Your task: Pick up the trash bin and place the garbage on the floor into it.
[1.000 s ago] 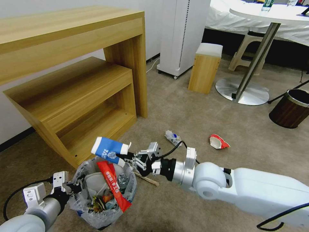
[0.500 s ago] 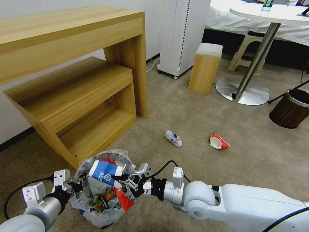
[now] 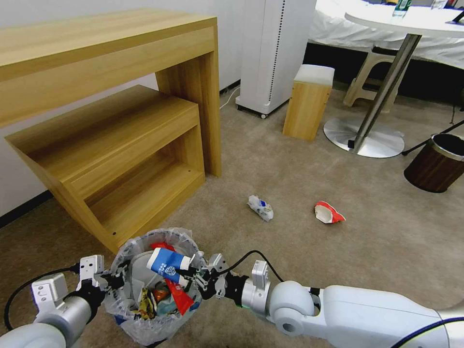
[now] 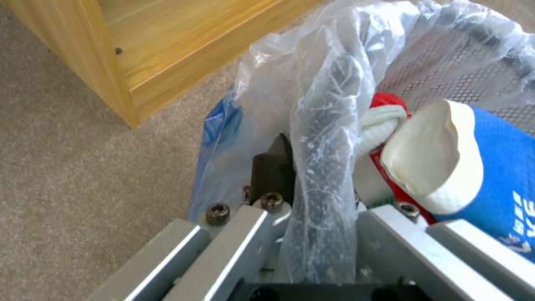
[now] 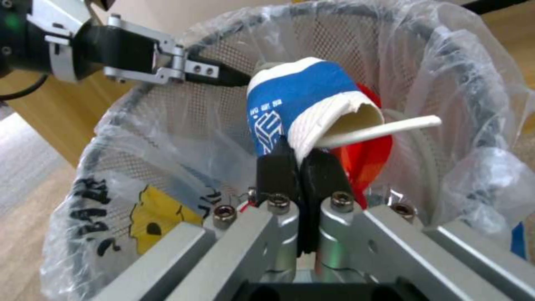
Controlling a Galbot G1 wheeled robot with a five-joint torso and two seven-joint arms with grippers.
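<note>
The right hand (image 5: 301, 167) pinches a blue-and-white paper cup (image 5: 301, 104) inside the bag-lined trash bin (image 5: 446, 62).

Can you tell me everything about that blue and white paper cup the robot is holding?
The paper cup is blue with white print and a white rim, squashed a little out of round. It lies tilted over the open trash bin, its mouth toward the right gripper, whose black fingers are shut on its rim. It is above the rubbish already inside, with a red wrapper just under it. The left gripper is shut on the bin's bag-covered rim.
</note>
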